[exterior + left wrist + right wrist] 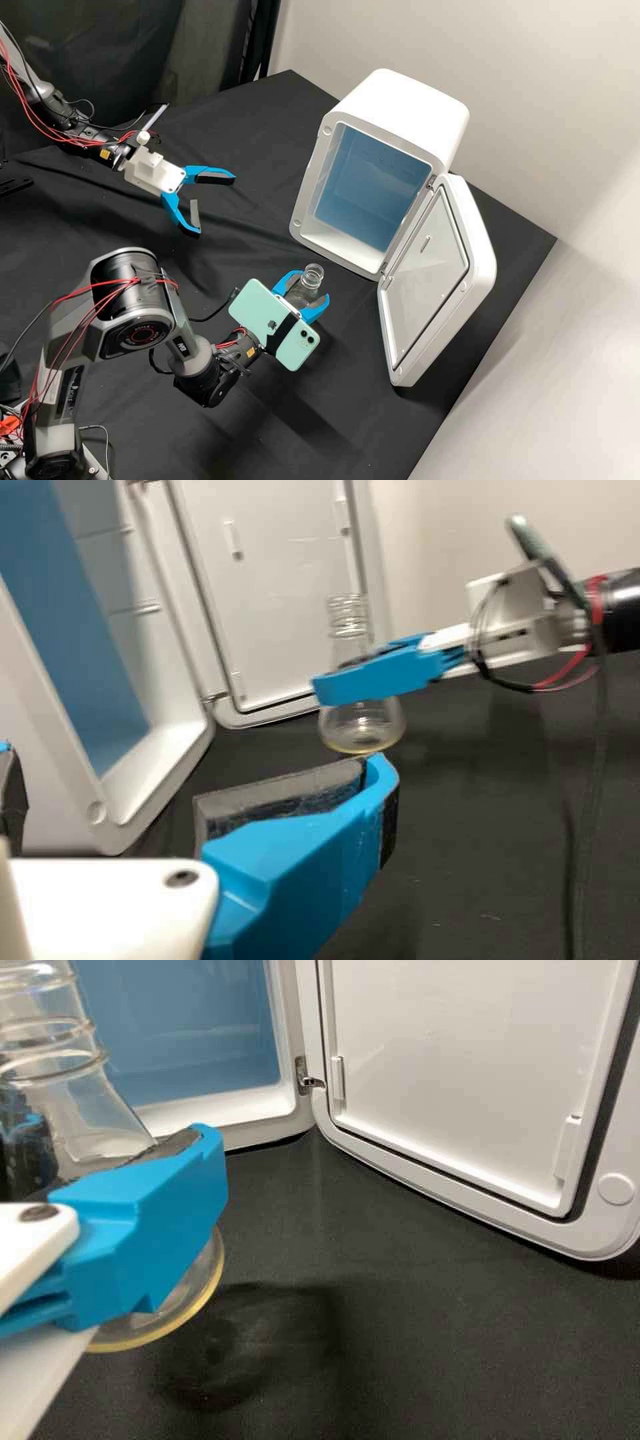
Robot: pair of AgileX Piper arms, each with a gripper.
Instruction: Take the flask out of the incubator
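A clear glass flask [309, 283] with a screw neck stands upright in front of the incubator, outside it. My right gripper [303, 294] is shut on its body. In the right wrist view the flask [70, 1090] is pinched by a blue finger [150, 1210], and its shadow lies on the bench just below. The left wrist view shows the flask [360, 725] from the side. The white incubator [400, 113] stands open, with its blue inside bare and its door [460, 280] swung out to the right. My left gripper [212, 203] is open in the air, left of the incubator.
A mint-green phone [277, 323] is strapped to the right arm's wrist. The black bench [267, 127] ends close behind and to the right of the incubator. Red cables run along both arms.
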